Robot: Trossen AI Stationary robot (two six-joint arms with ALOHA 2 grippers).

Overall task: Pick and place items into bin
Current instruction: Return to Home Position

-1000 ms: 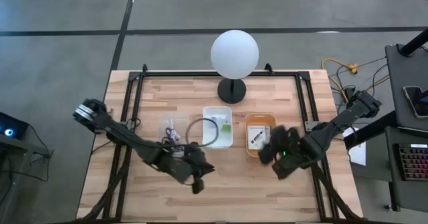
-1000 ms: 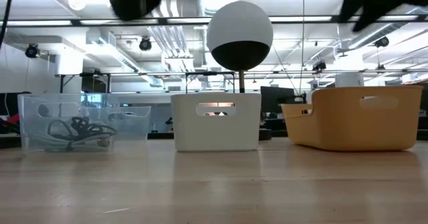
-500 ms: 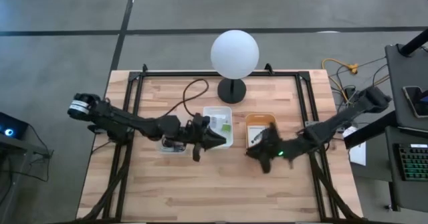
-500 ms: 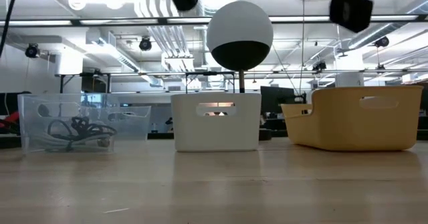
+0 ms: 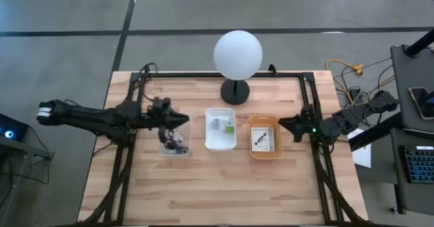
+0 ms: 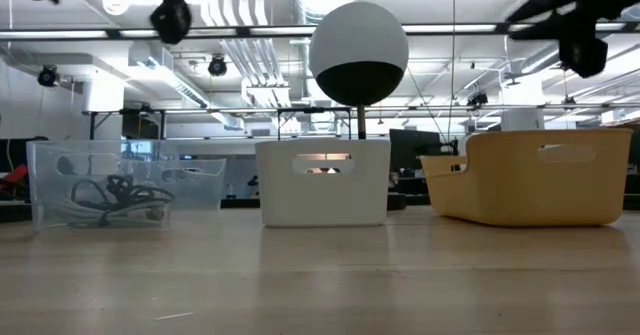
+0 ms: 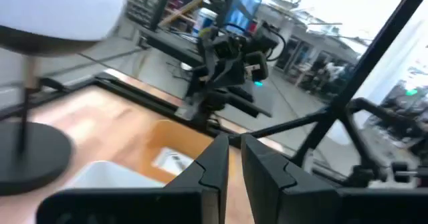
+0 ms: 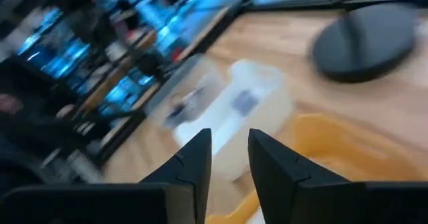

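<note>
Three bins stand in a row mid-table: a clear bin [image 5: 173, 137] with thin cables [image 6: 110, 197], a white bin [image 5: 220, 127] with a grey-blue adapter [image 5: 215, 124] and a green bit [image 5: 229, 127], and a yellow bin [image 5: 264, 136] with a white printed packet [image 5: 260, 138]. My left gripper [image 5: 182, 120] hangs high over the clear bin's far right corner, shut and empty [image 7: 234, 158]. My right gripper [image 5: 283, 124] hangs high just right of the yellow bin, its fingers a narrow gap apart, empty [image 8: 229, 158].
A lamp with a white globe [image 5: 237, 54] and a black round base [image 5: 235, 91] stands at the far middle, behind the white bin. Black frame rails [image 5: 135, 105] run along the table's left, right and far sides. Bare wood lies on the near half of the table.
My left gripper has gone from the table's near middle, past the white bin, toward the far left, to above the clear bin. My right gripper has moved a little from the yellow bin's near right corner toward the far side. My left arm's cable loop no longer shows over the white bin.
</note>
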